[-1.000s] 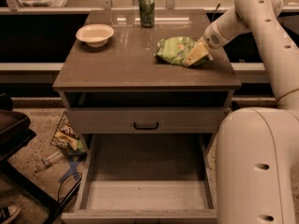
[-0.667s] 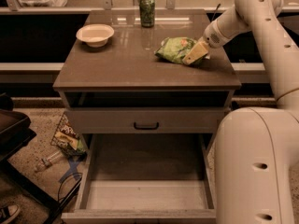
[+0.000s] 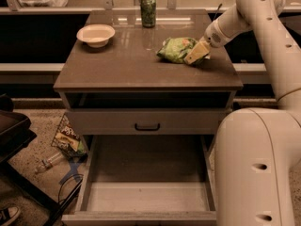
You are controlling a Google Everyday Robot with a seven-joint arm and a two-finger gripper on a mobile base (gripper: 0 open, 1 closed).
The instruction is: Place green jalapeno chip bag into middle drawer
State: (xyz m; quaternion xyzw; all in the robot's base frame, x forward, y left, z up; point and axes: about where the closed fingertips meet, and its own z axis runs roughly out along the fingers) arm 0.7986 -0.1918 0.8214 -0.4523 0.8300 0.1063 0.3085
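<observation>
Because it needs lifting, green jalapeno chip bag (image 3: 177,49): my gripper (image 3: 196,54) at its edge; hold, cannot tell.
middle drawer (image 3: 146,173): open to receive.

Greens, greys and creams are being shown against a plain brown worktop (image 3: 127,67).
The green jalapeno chip bag (image 3: 175,49) is being seen in light green with pale lettering. The tan gripper (image 3: 197,53) is being shown at its right edge. The middle drawer (image 3: 146,166) is being shown in bare grey, the soda can (image 3: 148,4) in green, the bowl (image 3: 95,34) in off-white, and the floor bag (image 3: 68,139) in dark brown and yellow print.
</observation>
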